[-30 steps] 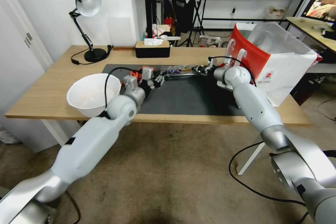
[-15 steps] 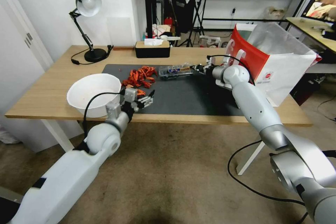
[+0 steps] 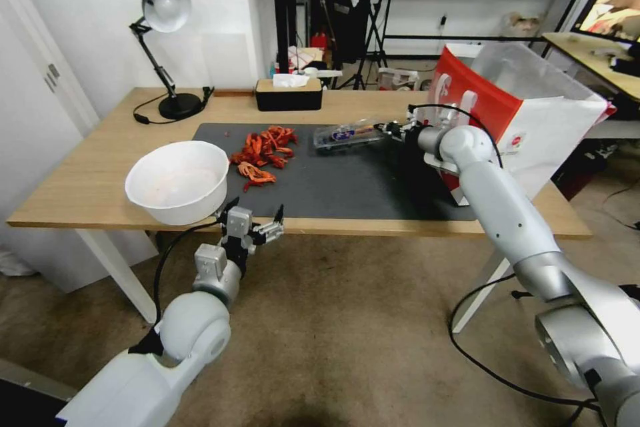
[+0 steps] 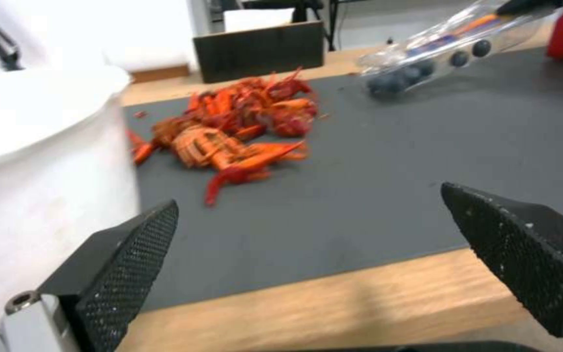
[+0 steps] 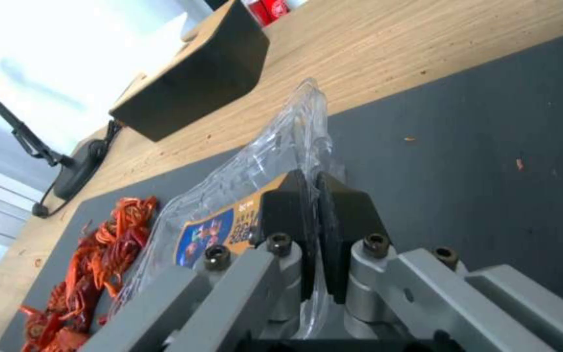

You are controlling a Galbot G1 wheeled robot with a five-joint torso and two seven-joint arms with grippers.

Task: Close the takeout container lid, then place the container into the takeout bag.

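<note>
Right pincer (image 3: 390,127) clamped on the near edge of the takeout container (image 3: 348,135), right of centre in the head view, holding it just above the dark mat (image 3: 347,180) with the far end tipped down. From the right wrist, both black pads (image 5: 289,215) pressed together on the clear plastic rim, the lid (image 5: 275,161) shut over the box and its blue-and-orange label (image 5: 213,233) facing up. From the left wrist, container (image 4: 444,46) at upper right of the frame, slanted, dark blueberries (image 4: 399,78) gathered at its lower end.

Takeout bag (image 3: 527,113) standing open at right of the head view, on the desk (image 3: 80,180) corner behind the right forearm, red side toward the mat.

Left pincer (image 3: 253,223) at lower left of centre, off the front edge of the desk, just below the white bowl (image 3: 179,180), spread wide and empty; textured fingertips (image 4: 132,254) well apart in its own wrist view.

Pile of red crayfish (image 3: 265,150) on the mat between bowl and container. Black lamp (image 3: 163,47) and tissue box (image 3: 289,93) along the back of the desk.
</note>
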